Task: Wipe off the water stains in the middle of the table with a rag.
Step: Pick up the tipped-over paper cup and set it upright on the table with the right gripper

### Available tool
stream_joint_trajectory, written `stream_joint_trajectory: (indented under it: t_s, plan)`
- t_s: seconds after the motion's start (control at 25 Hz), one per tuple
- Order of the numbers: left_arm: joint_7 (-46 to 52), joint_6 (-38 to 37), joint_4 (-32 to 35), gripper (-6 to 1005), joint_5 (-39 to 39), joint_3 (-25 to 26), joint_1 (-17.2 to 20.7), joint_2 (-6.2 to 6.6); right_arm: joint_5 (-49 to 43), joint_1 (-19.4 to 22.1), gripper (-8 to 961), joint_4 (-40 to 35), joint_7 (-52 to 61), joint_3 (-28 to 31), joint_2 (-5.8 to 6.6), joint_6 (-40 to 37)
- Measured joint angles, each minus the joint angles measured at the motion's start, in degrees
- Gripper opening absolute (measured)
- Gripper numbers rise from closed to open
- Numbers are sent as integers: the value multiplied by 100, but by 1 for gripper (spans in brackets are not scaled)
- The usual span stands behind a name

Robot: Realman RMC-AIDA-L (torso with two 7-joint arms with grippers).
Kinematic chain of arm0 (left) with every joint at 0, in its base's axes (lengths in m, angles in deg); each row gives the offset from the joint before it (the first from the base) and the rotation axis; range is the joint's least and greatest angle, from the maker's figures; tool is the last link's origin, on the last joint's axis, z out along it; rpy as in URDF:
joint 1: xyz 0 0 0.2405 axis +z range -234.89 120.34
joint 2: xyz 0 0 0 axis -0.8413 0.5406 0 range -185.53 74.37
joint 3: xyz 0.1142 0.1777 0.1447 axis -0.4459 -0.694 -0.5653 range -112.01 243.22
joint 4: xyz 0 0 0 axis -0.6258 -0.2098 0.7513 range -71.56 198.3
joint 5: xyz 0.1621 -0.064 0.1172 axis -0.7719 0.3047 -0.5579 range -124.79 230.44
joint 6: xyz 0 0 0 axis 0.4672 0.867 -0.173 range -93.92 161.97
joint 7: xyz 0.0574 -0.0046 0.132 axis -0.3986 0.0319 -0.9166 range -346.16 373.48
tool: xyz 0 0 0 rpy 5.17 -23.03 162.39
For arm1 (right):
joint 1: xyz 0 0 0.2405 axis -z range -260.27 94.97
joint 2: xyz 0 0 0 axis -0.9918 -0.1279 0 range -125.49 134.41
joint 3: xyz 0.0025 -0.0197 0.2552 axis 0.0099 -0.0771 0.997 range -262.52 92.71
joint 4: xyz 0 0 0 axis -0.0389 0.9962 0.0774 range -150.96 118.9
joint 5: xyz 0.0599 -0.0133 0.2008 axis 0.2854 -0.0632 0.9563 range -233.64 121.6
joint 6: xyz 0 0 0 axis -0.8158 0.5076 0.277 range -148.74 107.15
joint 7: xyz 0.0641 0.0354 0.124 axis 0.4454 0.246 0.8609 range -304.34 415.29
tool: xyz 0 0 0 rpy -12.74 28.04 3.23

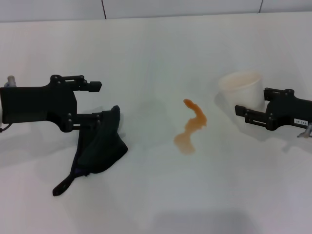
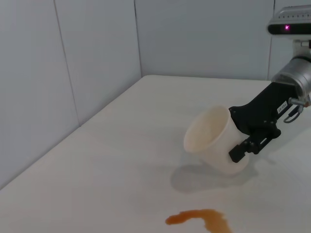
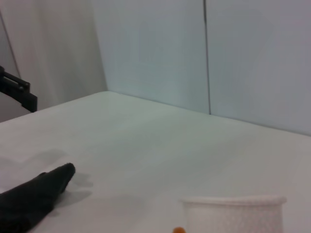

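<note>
The water stains (image 1: 191, 127) form an orange-brown S-shaped smear mid-table, also low in the left wrist view (image 2: 201, 218). The dark rag (image 1: 100, 146) lies crumpled on the white table (image 1: 156, 48) to the stains' left, a thin strip trailing toward the front edge; its pointed corner (image 3: 29, 196) shows in the right wrist view. My left gripper (image 1: 97, 101) is open. Its near finger is above the rag's top, not touching it, and its far finger is clear of the cloth. My right gripper (image 1: 252, 100) is to the right of the stains, shut on a whitish cup (image 1: 241, 87).
The cup (image 2: 214, 141) is tilted in the right gripper (image 2: 235, 133), its mouth turned toward the stains, with a shadow beneath it. Grey wall panels (image 2: 73, 63) border the table's far side. Bare tabletop lies between rag and stains.
</note>
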Motion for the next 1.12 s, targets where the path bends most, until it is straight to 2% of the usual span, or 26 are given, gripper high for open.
stream_joint_trajectory:
  t_s: [1.12]
  plan:
    - [0,-11,-12,732,1,-5,13,-9,147,89,635,533,-179,82,5,-46]
